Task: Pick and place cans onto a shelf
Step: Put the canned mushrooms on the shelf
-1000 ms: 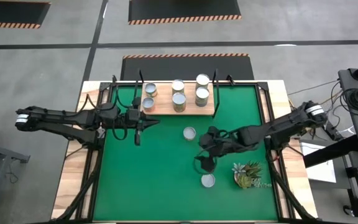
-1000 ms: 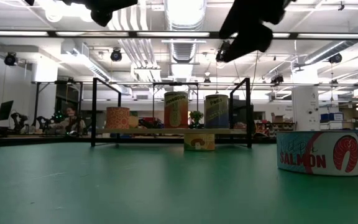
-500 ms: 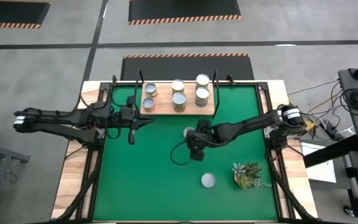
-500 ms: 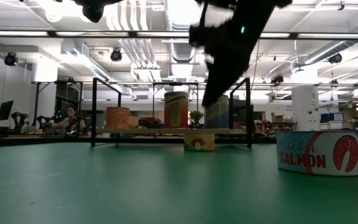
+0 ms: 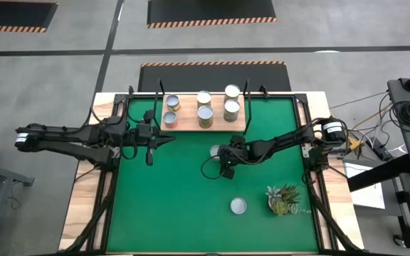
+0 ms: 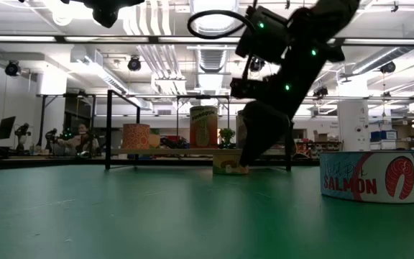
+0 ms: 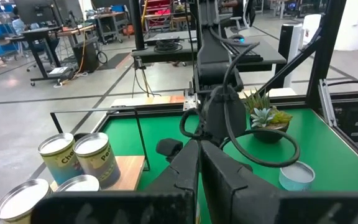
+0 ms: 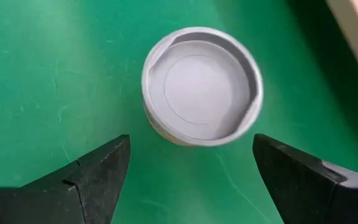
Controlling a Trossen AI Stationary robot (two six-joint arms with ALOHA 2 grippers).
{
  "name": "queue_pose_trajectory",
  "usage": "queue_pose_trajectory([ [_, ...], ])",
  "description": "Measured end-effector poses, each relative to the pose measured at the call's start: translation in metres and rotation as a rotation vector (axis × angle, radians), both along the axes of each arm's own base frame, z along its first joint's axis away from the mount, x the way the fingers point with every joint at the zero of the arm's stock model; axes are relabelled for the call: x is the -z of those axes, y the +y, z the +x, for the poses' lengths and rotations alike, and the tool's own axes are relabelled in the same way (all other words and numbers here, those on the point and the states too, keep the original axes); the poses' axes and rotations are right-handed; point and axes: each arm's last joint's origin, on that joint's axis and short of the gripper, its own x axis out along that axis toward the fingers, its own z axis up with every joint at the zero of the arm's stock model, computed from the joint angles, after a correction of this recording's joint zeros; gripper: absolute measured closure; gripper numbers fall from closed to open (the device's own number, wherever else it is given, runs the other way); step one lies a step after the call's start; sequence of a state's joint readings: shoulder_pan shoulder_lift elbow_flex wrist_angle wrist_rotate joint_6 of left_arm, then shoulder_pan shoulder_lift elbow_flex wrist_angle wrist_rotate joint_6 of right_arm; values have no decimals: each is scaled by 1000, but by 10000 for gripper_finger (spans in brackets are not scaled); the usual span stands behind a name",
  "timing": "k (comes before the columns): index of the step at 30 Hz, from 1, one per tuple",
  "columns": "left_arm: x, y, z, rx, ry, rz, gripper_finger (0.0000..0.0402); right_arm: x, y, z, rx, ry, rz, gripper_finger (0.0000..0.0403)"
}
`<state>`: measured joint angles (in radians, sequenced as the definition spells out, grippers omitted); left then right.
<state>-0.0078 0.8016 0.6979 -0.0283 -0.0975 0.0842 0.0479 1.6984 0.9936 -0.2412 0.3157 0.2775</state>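
Note:
Several cans [image 5: 205, 116] stand upright on the light-wood shelf [image 5: 191, 125] at the mat's far side. One small can [image 8: 202, 84] stands on the green mat just near of the shelf, shiny top up. My right gripper [image 5: 223, 163] hangs open over it, pointing steeply down. Its fingers [image 8: 104, 168] are spread wider than the can and stay short of it, touching nothing. A flat salmon can [image 5: 238, 206] sits nearer the front edge. My left gripper [image 5: 164, 141] hovers shut and empty, left of the shelf's near edge.
A small potted plant [image 5: 283, 199] stands at the mat's near right, beside the salmon can [image 6: 369, 176]. Black brackets [image 6: 287, 129] rise at the shelf's ends. The mat's near left is bare green [image 5: 162, 206].
My right gripper has dropped from high above the salmon can. It has swung toward the far edge to the small can by the shelf and tipped more steeply down, staying open. My left gripper has drawn back a little toward the table's left.

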Motion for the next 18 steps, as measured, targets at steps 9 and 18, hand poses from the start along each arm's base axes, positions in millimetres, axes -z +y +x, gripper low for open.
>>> queue_pose_trajectory([
  [9,0,0,1,0,1,0,402,17,-10,-5,31,-176,-25,78],
  [18,0,0,1,1,-2,5,402,36,-12,0,36,-200,-28,78],
])
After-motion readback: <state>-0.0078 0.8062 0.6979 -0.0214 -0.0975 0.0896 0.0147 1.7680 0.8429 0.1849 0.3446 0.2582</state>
